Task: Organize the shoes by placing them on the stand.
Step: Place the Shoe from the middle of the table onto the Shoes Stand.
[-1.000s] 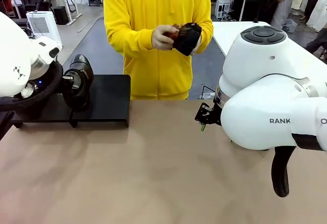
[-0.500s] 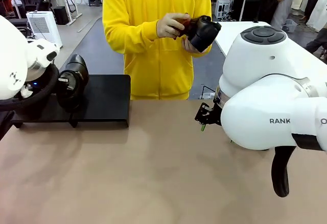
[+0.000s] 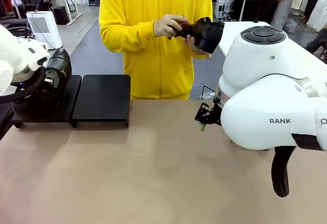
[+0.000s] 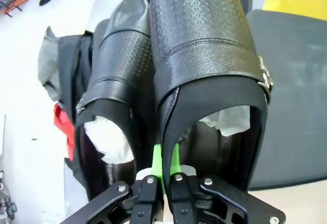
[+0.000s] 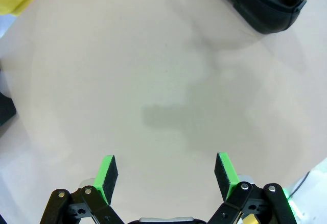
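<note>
My left gripper (image 4: 163, 158) is shut on the inner side wall of a glossy black shoe (image 4: 204, 55) with white paper inside. In the front view that shoe (image 3: 55, 71) hangs over the left panel of the black stand (image 3: 101, 99). A second shoe (image 4: 113, 81) sits close beside the held one, on its left in the left wrist view. The person in a yellow hoodie holds another shoe (image 3: 208, 32) in both hands at chest height. My right gripper (image 5: 166, 175) is open above bare tabletop, and one more shoe (image 5: 263, 2) lies at the upper right of its view.
The brown tabletop (image 3: 153, 173) stretches in front of the stand. The bulky white right arm (image 3: 271, 101) fills the right side. The stand's right panel (image 4: 294, 96) carries nothing. A white table (image 3: 232, 30) stands behind, to the person's side.
My left arm has carried the shoe leftward, from over the seam between the panels to over the left panel. The person has lifted their shoe higher and shifted it to the right.
</note>
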`<state>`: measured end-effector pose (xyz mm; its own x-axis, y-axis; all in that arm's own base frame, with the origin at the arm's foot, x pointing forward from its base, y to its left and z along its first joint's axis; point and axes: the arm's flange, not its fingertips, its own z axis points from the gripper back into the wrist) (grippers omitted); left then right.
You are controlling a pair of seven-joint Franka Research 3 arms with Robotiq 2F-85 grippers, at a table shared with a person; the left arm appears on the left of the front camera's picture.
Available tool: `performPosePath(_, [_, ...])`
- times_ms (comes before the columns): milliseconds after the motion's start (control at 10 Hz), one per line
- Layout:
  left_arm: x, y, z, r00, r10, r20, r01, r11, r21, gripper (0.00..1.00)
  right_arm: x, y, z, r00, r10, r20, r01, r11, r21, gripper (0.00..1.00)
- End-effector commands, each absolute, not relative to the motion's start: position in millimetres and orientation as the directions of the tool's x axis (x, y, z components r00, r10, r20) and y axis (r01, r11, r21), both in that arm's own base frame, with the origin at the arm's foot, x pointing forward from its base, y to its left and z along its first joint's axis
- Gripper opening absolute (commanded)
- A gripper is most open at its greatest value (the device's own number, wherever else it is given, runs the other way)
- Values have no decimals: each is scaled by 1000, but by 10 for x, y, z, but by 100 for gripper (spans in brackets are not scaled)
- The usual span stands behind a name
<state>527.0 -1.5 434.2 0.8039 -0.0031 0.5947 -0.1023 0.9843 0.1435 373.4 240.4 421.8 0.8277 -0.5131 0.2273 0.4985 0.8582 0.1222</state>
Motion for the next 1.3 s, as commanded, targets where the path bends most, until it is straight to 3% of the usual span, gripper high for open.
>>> performPosePath(0, [5364, -184, 4235, 803, 7, 595, -120, 981, 152, 0, 3754, 2401, 4229, 836, -498, 228, 481, 867, 130, 100])
performPosePath(600, [5376, -197, 4111, 819, 21, 573, -130, 980, 151, 2, 3754, 2401, 4229, 836, -498, 228, 481, 867, 130, 100])
performPosePath(1000, [5357, -171, 4149, 789, 28, 613, -172, 969, 176, 75, 3754, 2401, 4229, 836, -498, 228, 481, 867, 130, 100])
performPosePath(1100, [5350, -175, 4174, 778, 23, 628, -176, 967, 183, 82, 3754, 2401, 4229, 836, -498, 228, 481, 867, 130, 100])
performPosePath(1200, [5331, -187, 4230, 764, 22, 644, -181, 967, 181, 82, 3754, 2401, 4229, 836, -498, 228, 481, 867, 130, 100])
